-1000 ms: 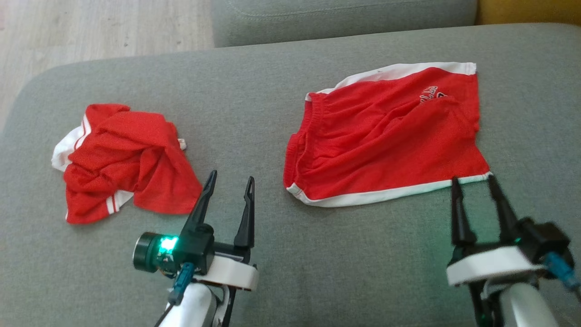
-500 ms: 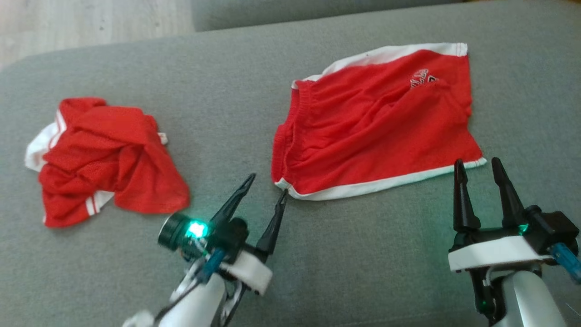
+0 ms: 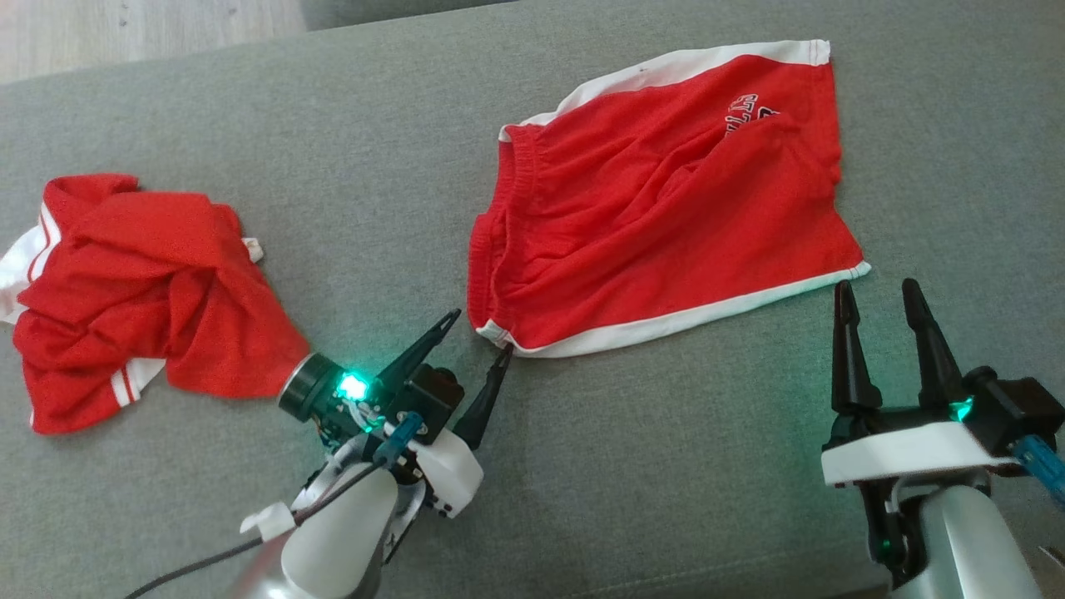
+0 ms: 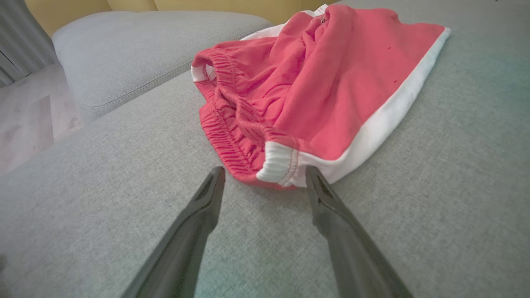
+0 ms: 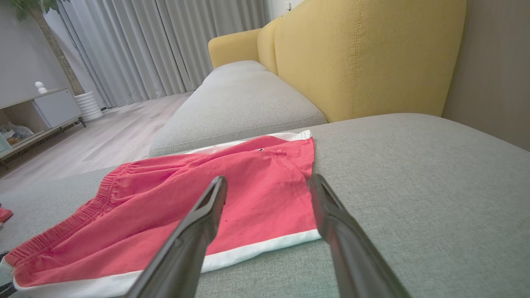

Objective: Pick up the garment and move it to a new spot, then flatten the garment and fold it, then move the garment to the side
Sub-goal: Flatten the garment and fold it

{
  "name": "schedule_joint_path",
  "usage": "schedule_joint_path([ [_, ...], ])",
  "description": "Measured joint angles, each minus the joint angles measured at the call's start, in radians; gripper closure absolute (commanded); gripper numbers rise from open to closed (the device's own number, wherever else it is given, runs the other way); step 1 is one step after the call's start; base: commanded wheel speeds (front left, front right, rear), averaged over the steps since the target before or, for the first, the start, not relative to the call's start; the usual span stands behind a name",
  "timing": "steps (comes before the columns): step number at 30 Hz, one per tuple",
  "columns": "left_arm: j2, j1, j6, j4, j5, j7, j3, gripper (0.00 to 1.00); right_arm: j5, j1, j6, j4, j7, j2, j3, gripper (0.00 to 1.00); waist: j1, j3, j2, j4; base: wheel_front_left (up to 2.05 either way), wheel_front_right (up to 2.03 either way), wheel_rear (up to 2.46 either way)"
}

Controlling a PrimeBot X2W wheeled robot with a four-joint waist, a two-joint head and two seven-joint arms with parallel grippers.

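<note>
Crumpled red garment lies far left on the grey cushion. Left gripper is open, with the waistband corner of the flat red shorts between its tips. Right gripper is open, just beside the shorts' white-hemmed right corner.

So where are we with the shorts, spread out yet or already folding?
Done: the shorts lie spread mostly flat on the sofa cushion, wrinkled near the waistband. In hand: the left gripper is at the waistband corner, the right gripper at the hem corner, jaws open, gripping nothing. Left: the fold, then moving them aside.
</note>
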Motion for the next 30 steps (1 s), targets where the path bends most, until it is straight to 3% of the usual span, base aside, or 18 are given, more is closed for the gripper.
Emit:
schedule_joint_path([
  [14,0.000,-0.025,-0.016,0.055,-0.002,-0.027,-0.030,0.02,0.003,-0.005,0.000,0.015,0.000,0.000,0.000,0.00,0.0000,0.010,0.0000,-0.018,0.00,0.00,0.00],
  [16,-0.002,-0.034,-0.018,0.058,-0.004,-0.027,-0.033,0.61,0.003,-0.006,0.000,0.016,0.000,0.000,0.000,0.00,0.0000,0.013,0.0000,-0.020,0.00,0.00,0.00],
  [17,-0.002,-0.039,-0.020,0.058,-0.004,-0.027,-0.034,0.96,0.003,-0.007,0.000,0.016,0.000,0.000,0.000,0.00,0.0000,0.014,0.0000,-0.021,0.00,0.00,0.00],
  [18,-0.002,-0.043,-0.025,0.060,-0.004,-0.031,-0.034,1.00,0.003,-0.008,0.000,0.016,0.000,0.000,-0.001,0.00,0.0000,0.016,0.0000,-0.022,0.00,0.00,0.00],
  [30,-0.016,-0.053,-0.010,0.050,-0.030,-0.069,-0.043,1.00,-0.029,-0.023,0.000,0.093,0.007,0.001,-0.053,0.00,-0.0001,0.004,0.0000,0.013,0.00,0.00,0.00],
])
